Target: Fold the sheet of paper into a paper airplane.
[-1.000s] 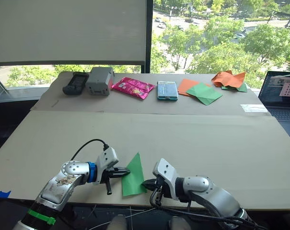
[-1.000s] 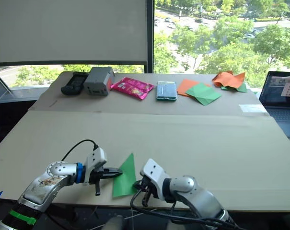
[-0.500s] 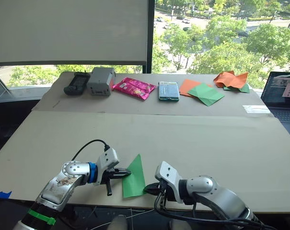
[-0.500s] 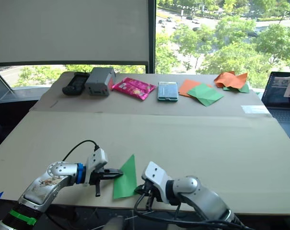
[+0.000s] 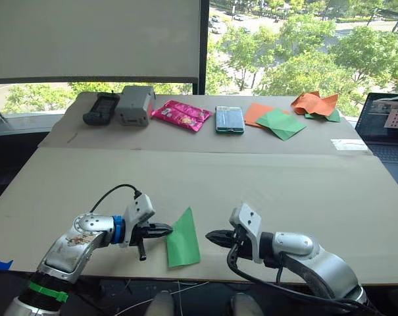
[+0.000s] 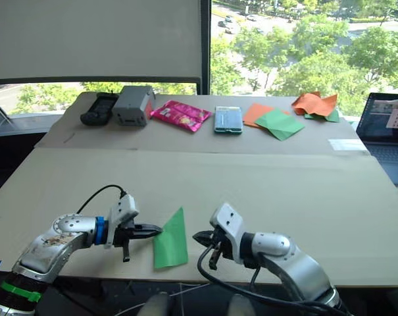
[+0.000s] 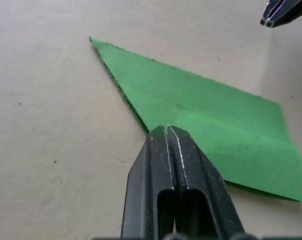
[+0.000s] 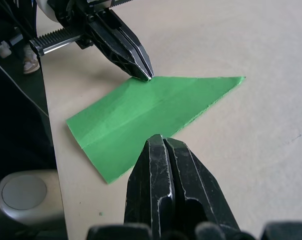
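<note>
Paper airplane [image 5: 183, 238] lies flat near the front edge of the cardboard table [image 5: 264, 191], between the two grippers. It's a folded, elongated green shape: pointed tip away from the robot, wide end toward the table edge, one lengthwise crease visible in the wrist views.

Left gripper [image 5: 167, 230]: fingers pressed together, nothing between them. Tip sits at the airplane's left edge, about mid-length. Left wrist view puts the fingertips [image 7: 165, 131] right at the paper's border; touching or just above it, can't tell from this angle.

Right gripper [image 5: 210, 235]: fingers also pinched closed and empty, pointing at the airplane from its right side with a clear strip of bare table between tip and paper. In the right wrist view the closed fingers [image 8: 163, 145] overlap the paper's near edge, but the head views show a gap.

Far strip of the table, left to right:
- black handheld device [image 5: 101, 108]
- grey box [image 5: 135, 105]
- pink foil packet [image 5: 181, 115]
- teal-framed phone-like item [image 5: 229, 120]
- flat orange sheet [image 5: 256, 112] with a duller green square [image 5: 281, 124] overlapping it
- crumpled orange-and-green heap [image 5: 316, 105]

White label [image 5: 349, 145] is stuck to the table at far right. Laptop [image 5: 387, 131] is off the right edge, screen open.
</note>
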